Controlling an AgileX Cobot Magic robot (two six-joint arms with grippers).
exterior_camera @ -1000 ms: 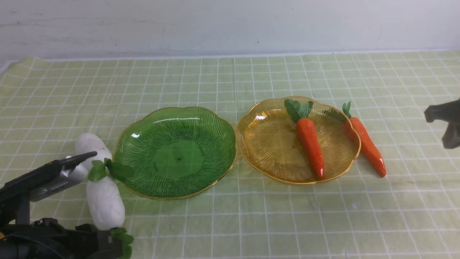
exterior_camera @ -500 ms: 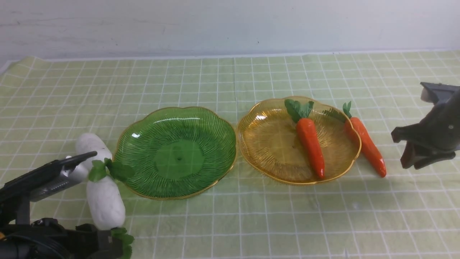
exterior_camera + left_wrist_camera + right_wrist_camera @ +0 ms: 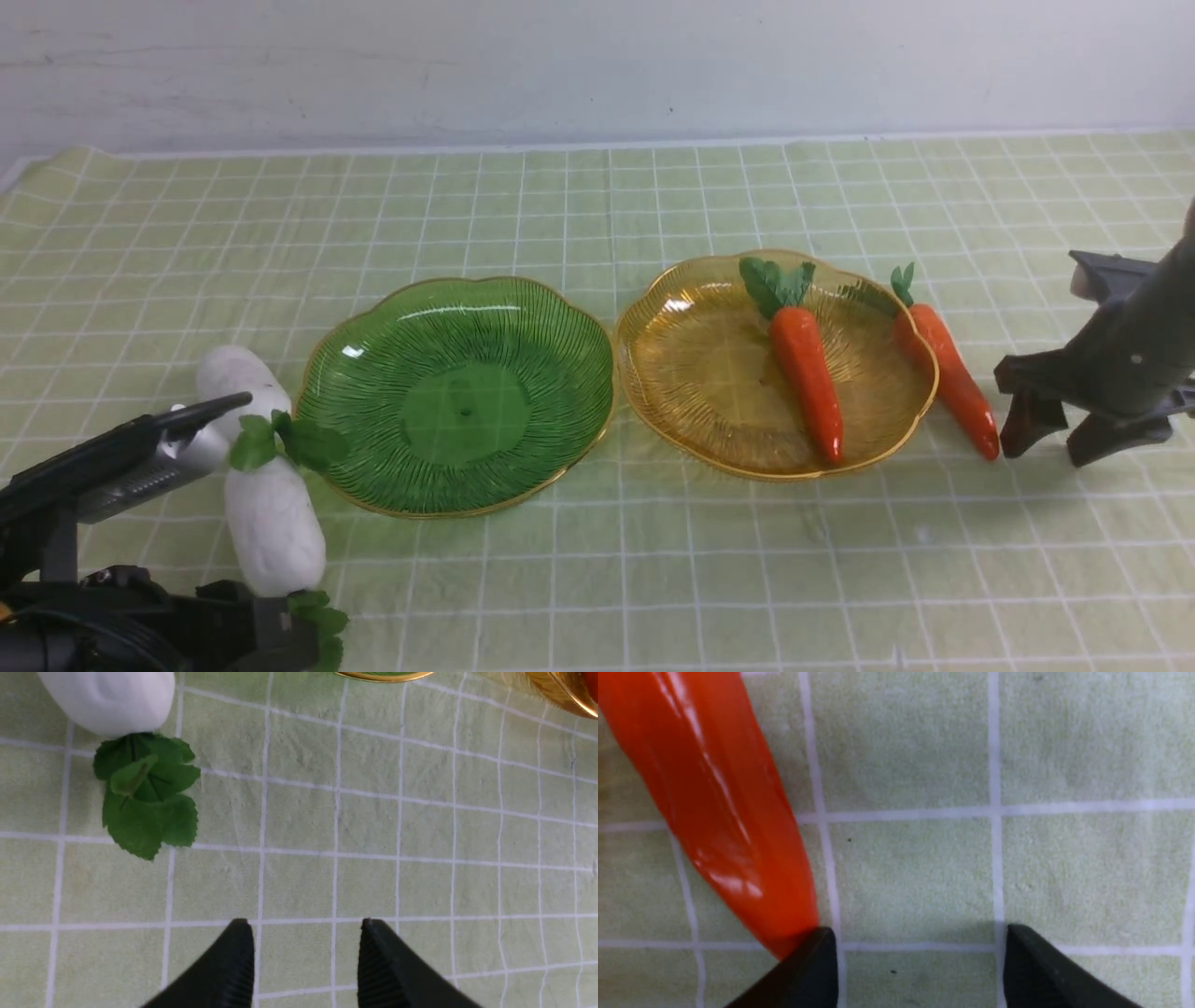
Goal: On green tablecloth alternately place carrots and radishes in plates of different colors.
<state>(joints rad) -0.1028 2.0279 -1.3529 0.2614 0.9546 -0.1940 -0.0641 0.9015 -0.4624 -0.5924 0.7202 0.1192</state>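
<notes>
On the green tablecloth (image 3: 597, 215) the green plate (image 3: 457, 373) stands bare. The amber plate (image 3: 700, 373) holds one carrot (image 3: 808, 378). A second carrot (image 3: 952, 378) lies on the cloth just right of that plate. My right gripper (image 3: 1055, 446) is open, low beside its pointed tip; that carrot tip (image 3: 738, 826) sits against the outside of one fingertip, with nothing between the fingers (image 3: 919, 931). Two radishes lie left of the green plate, one far (image 3: 233, 373), one near (image 3: 273, 527). My left gripper (image 3: 303, 924) is open and empty, short of the near radish's leaves (image 3: 145, 798).
The left arm's dark body (image 3: 112, 457) covers the front left corner and part of the far radish. A pale wall (image 3: 597, 65) rises behind the cloth's far edge. The two plates almost touch at their rims.
My right gripper came in from the right edge, dropped toward the cloth beside the loose carrot's tip, and its jaws spread apart. The left arm and all objects stayed still.
</notes>
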